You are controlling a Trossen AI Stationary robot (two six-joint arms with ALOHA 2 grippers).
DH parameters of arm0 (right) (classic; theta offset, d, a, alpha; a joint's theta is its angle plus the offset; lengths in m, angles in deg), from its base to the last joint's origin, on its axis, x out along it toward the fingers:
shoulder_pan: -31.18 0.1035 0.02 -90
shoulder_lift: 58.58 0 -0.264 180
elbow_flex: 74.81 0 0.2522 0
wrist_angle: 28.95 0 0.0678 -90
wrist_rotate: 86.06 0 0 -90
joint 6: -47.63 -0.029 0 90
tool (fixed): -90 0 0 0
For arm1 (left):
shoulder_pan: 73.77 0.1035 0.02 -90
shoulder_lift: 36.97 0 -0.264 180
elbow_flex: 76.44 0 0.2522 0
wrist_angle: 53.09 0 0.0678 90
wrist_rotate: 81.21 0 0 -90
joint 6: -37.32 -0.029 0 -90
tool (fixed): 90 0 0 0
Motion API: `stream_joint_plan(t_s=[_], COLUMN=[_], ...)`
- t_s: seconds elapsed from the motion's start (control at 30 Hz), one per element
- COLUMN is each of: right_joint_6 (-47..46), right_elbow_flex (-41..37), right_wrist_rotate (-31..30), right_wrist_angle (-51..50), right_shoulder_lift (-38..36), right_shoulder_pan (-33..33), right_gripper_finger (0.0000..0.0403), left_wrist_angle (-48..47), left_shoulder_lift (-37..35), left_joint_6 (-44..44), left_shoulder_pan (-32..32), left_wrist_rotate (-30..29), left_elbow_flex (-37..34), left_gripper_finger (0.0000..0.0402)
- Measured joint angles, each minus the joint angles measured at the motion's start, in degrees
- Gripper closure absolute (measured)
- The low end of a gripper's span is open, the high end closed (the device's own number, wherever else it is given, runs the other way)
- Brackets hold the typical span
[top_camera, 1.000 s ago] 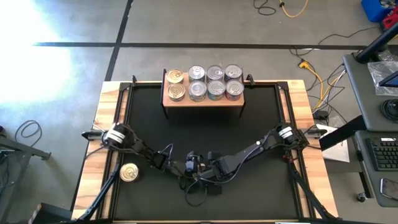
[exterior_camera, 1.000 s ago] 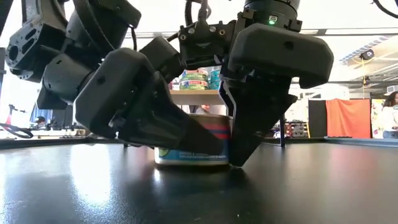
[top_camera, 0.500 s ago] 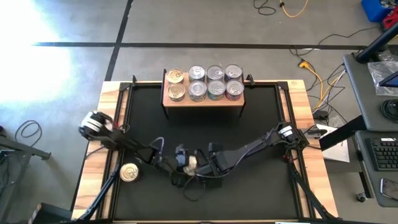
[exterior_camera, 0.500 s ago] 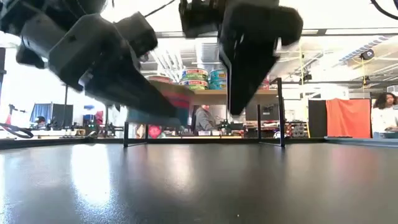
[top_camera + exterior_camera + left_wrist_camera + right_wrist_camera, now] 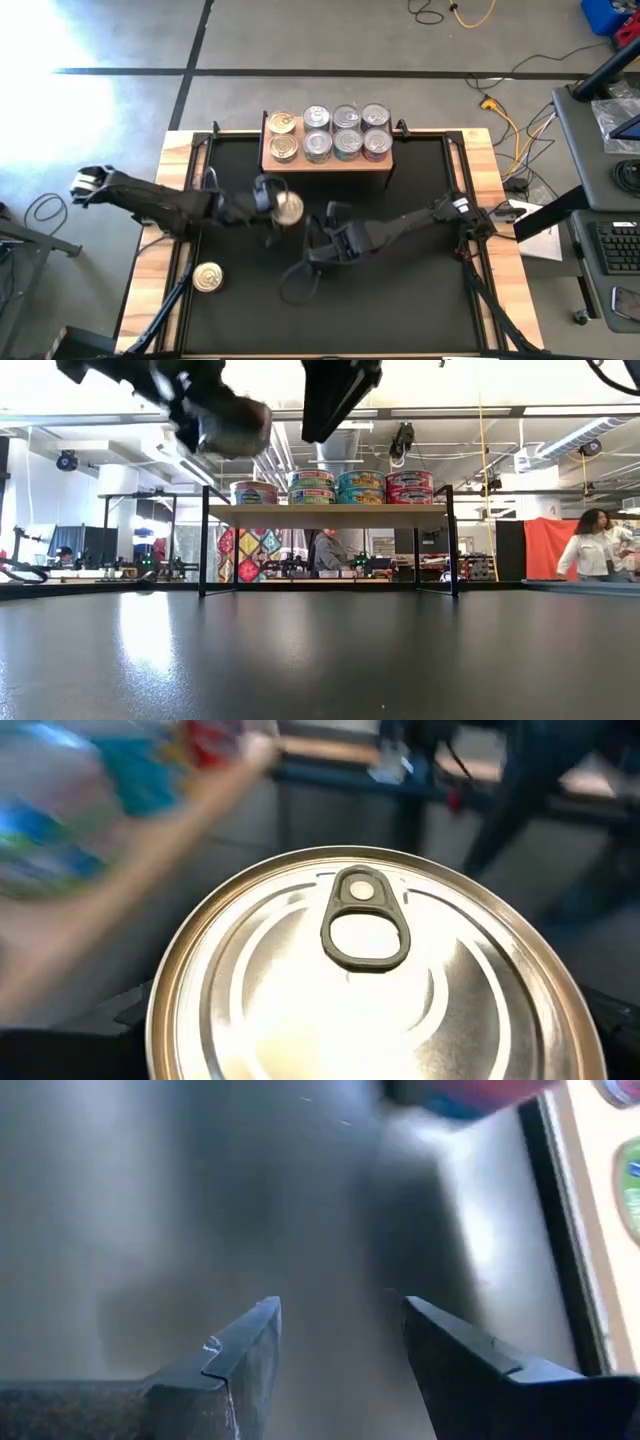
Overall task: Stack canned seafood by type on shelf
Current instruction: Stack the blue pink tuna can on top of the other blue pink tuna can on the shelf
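Looking down, my left gripper [image 5: 283, 208] holds a silver-lidded tin [image 5: 289, 209] clear of the black table [image 5: 420, 290], short of the shelf [image 5: 327, 159] — my right gripper [image 5: 318, 232] waits nearby. Left wrist: pull-tab lid [image 5: 372, 975] between my fingers. Right wrist: fingers [image 5: 245, 1350] apart, empty.

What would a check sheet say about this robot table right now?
Surface: black table with wood edges.
Job's things: eight cans on top of the shelf, more stacked under them in the low view; one silver can in the left gripper, lifted off the table; one gold can on the wood edge.
Clutter: nothing seen.
Grippers: left shut on the silver can; right gripper open and empty, above mid-table.
Cables: loose cords on the floor.
Surroundings: person behind the table; desk at right.
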Motion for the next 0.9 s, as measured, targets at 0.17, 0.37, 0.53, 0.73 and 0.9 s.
stream_joint_plan(t_s=[0.17,0.37,0.53,0.73,0.9], right_joint_6=[4.0,11.7,16.7,18.4,27.6], right_elbow_flex=[3.3,10.7,13.6,13.6,13.6], right_wrist_rotate=[0.1,0.2,0.2,0.4,6.6], right_wrist_angle=[0.1,1.1,2.7,15.2,29.1], right_shoulder_lift=[-0.1,-0.6,-0.6,-3.4,-4.0], right_shoulder_pan=[-3.6,-8.2,-12.1,-17.1,-22.4], right_gripper_finger=[0.0202,0.0202,0.0202,0.0202,0.0202], left_wrist_angle=[-7.5,-14.0,-13.1,-12.1,-11.2], left_shoulder_lift=[-2.7,-1.2,1.0,4.7,8.4], left_joint_6=[-4.3,-11.7,-15.1,-16.4,-16.4], left_shoulder_pan=[9.1,21.4,33.0,43.9,48.4], left_wrist_rotate=[3.8,8.1,15.9,25.7,28.8], left_elbow_flex=[6.3,14.9,19.0,19.8,19.7], left_gripper_finger=[0.0034,0.0034,0.0034,0.0033,0.002])
